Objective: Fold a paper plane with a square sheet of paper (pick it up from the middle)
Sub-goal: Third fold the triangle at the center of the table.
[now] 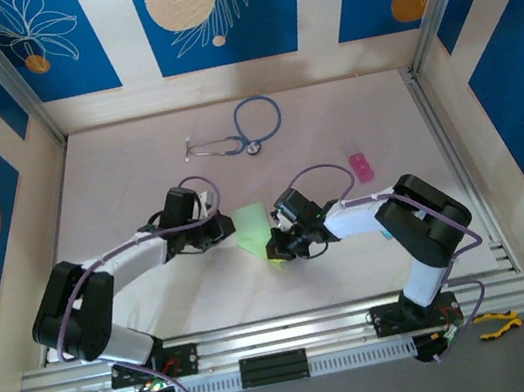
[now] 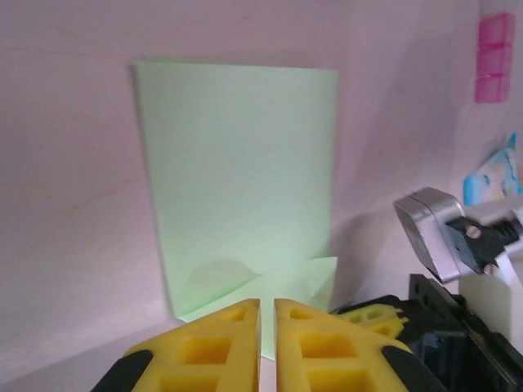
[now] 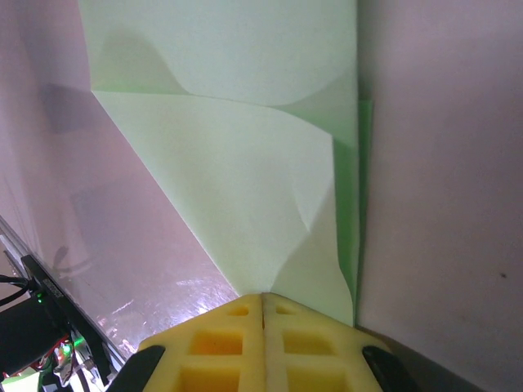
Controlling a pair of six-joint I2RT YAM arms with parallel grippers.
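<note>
— The right gripper point(image 3: 261, 299) clamps the square sheet of paper point(image 1: 253, 226), mid-table, at its five o'clock.
— The left gripper point(image 2: 267, 305), at nine o'clock, stands a slit apart (hold unclear); a tug may undo the fold.

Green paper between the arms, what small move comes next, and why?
Probably bring the left tool down onto the green paper and close it: its fingers stand barely apart at the sheet's near edge, while the right tool is clamped on the folded end and can hold it.
</note>
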